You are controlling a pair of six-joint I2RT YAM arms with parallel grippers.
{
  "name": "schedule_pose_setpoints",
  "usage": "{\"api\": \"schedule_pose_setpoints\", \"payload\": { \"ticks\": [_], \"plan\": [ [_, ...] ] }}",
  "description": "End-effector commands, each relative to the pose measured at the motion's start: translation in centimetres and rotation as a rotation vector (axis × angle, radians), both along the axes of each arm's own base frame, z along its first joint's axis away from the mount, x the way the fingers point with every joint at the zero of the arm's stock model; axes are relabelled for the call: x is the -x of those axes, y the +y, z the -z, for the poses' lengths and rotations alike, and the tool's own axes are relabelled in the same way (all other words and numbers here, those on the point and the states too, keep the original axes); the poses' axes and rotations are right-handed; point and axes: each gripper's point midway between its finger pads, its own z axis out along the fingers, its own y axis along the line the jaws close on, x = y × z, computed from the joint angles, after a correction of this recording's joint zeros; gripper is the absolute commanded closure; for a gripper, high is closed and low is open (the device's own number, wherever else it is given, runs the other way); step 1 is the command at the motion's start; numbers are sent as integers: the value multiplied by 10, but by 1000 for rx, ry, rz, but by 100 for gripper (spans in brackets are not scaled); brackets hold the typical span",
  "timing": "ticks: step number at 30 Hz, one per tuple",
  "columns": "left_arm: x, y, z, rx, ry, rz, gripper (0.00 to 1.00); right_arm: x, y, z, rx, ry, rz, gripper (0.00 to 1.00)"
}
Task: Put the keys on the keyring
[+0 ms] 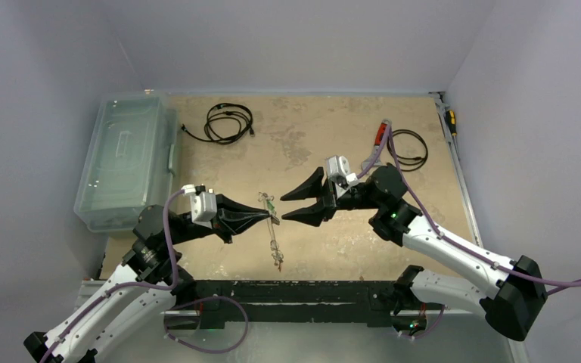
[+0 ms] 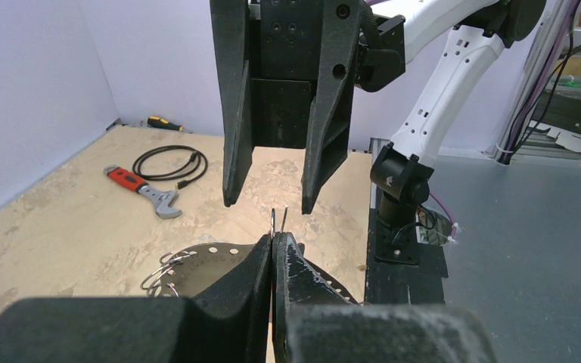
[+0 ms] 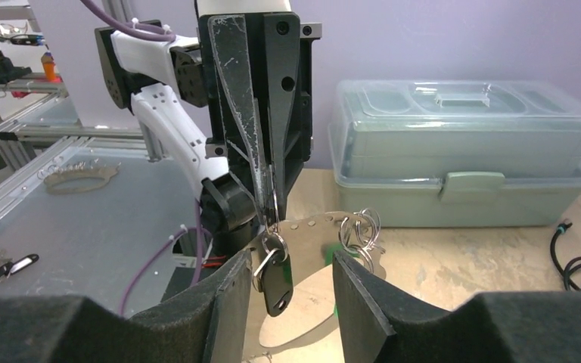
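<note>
The keyring [image 1: 274,243] is a flat grey hoop with holes, held upright and edge-on between the arms. My left gripper [image 1: 272,218] is shut on its rim; its closed tips [image 2: 274,239] show thin metal poking out. In the right wrist view the hoop [image 3: 314,227] hangs from the left fingers [image 3: 261,159]. A black key [image 3: 276,281] dangles from it on a small split ring. Several small rings [image 3: 363,231] hang further right, with a green key head [image 3: 338,251] partly hidden. My right gripper [image 3: 287,295] is open, its fingertips still short of the black key, and it also shows in the top view [image 1: 286,206].
A clear plastic box [image 1: 125,159] stands at the left. A black coiled cable [image 1: 228,121] lies at the back. A red-handled wrench [image 2: 147,189] and a second cable [image 2: 170,162] lie at the back right, with a screwdriver [image 2: 163,122] by the wall.
</note>
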Motion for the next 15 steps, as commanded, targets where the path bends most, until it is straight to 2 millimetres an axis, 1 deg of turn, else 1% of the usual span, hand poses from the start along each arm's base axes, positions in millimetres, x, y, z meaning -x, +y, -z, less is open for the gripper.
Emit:
{"api": "schedule_pose_setpoints", "payload": {
  "ticks": [1,5,7,10,15],
  "plan": [
    [7,2,-20,57,-65,19,100,3,-4,-32,-57,-107,-3,51],
    [9,4,-23,70,-78,16,100,2,-9,-35,-63,-138,34,44],
    [9,5,-25,77,-82,12,100,4,-14,-36,-81,-165,46,44],
    [11,5,-28,95,-90,19,100,12,-19,-33,-92,-196,25,46],
    [25,6,-35,157,-120,82,100,28,-23,-26,-98,-220,-42,50]
  ]
}}
